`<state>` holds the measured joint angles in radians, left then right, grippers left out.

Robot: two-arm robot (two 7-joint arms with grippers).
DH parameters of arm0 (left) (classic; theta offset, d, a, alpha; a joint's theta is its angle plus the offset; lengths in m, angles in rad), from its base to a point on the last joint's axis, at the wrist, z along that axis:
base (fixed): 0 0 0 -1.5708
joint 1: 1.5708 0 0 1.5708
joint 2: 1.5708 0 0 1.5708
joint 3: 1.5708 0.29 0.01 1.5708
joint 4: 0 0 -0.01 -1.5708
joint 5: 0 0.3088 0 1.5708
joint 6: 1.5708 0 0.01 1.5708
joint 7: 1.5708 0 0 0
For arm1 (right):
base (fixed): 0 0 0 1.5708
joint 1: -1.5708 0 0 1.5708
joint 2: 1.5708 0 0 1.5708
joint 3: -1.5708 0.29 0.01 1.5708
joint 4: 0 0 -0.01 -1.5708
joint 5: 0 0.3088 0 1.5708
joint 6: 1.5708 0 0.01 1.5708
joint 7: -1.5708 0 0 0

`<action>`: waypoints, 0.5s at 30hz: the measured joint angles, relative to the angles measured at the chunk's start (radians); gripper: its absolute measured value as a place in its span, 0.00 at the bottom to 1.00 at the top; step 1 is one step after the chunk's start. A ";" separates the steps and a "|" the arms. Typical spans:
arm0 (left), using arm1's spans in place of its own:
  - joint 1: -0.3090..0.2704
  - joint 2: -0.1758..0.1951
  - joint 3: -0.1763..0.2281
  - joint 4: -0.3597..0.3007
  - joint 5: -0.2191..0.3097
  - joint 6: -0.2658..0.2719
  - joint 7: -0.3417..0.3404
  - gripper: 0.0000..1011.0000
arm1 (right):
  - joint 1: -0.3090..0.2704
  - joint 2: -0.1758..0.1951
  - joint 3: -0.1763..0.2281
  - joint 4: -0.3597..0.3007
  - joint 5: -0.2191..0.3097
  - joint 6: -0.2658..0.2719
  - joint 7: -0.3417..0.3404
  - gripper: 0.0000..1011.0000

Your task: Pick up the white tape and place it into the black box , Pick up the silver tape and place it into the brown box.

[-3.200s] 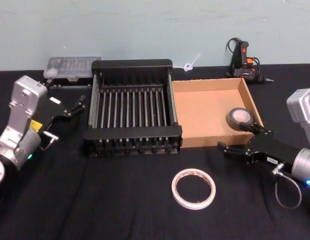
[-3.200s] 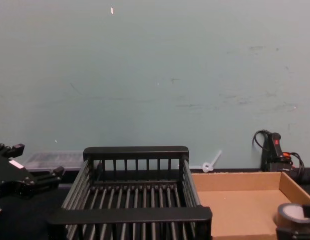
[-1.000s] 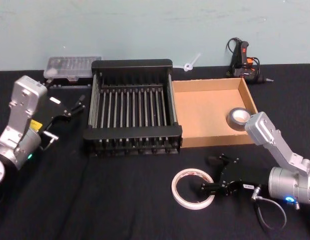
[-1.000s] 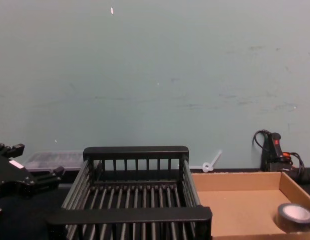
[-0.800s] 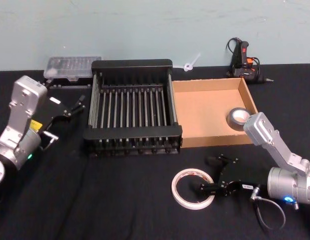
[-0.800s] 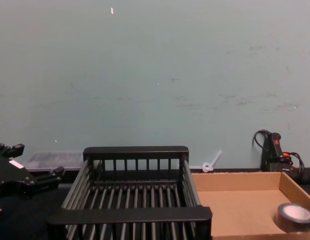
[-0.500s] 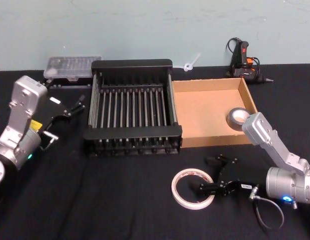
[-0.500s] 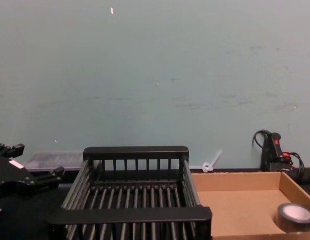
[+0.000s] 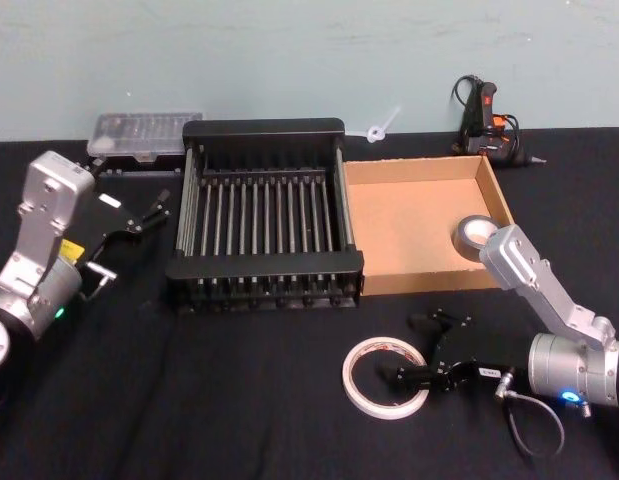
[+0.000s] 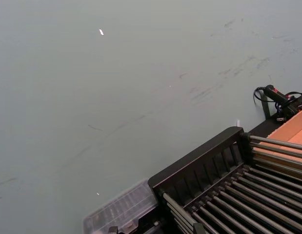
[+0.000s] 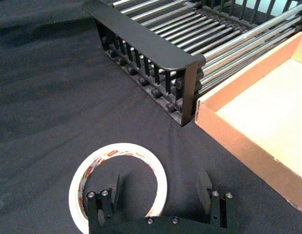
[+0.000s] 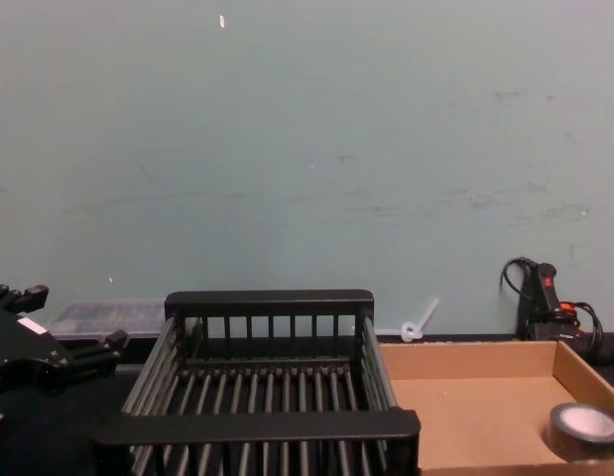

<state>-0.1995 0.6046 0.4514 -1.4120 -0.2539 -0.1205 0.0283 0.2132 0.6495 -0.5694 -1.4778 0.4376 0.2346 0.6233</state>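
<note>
right gripper [image 9: 417,350] open at white tape [image 9: 386,377] | silver tape [image 9: 477,236] in brown box [image 9: 414,225] | left gripper [image 9: 157,208] beside black box [image 9: 263,213]

The white tape [image 9: 386,376] is a flat ring with red print on its inner wall. It lies flat on the black cloth, in front of the brown box [image 9: 409,225]. The brown box is a low cardboard tray. The small silver tape [image 9: 478,236] lies inside it. The black box [image 9: 263,132], with slatted sides, sits touching the brown box's left side.
</note>
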 joint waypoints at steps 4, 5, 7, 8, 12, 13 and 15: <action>0.000 0.000 0.000 0.000 0.000 0.000 0.000 0.99 | 0.002 -0.001 -0.001 0.002 0.000 0.000 0.000 0.99; 0.000 0.000 0.000 0.000 0.000 0.000 0.000 0.99 | 0.002 -0.001 -0.001 0.002 -0.001 0.000 0.001 0.99; 0.000 0.000 0.000 0.000 0.000 0.000 0.000 0.99 | 0.002 -0.001 -0.002 0.002 -0.002 -0.001 0.001 0.99; 0.000 0.000 0.000 0.000 0.000 0.000 0.000 0.99 | 0.003 0.000 -0.002 0.003 -0.003 -0.003 0.001 0.99; 0.000 0.000 0.000 0.000 0.000 0.000 0.000 0.99 | 0.003 0.000 -0.002 0.003 -0.004 -0.003 0.001 0.99; 0.000 0.000 0.000 0.000 0.000 0.000 0.000 0.99 | 0.003 0.000 -0.002 0.003 -0.004 -0.003 0.001 0.99; 0.000 0.000 0.000 0.000 0.000 0.000 0.000 0.99 | 0.003 0.000 -0.002 0.003 -0.004 -0.003 0.001 0.99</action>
<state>-0.1996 0.6047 0.4514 -1.4120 -0.2539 -0.1205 0.0283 0.2158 0.6495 -0.5714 -1.4752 0.4337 0.2317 0.6244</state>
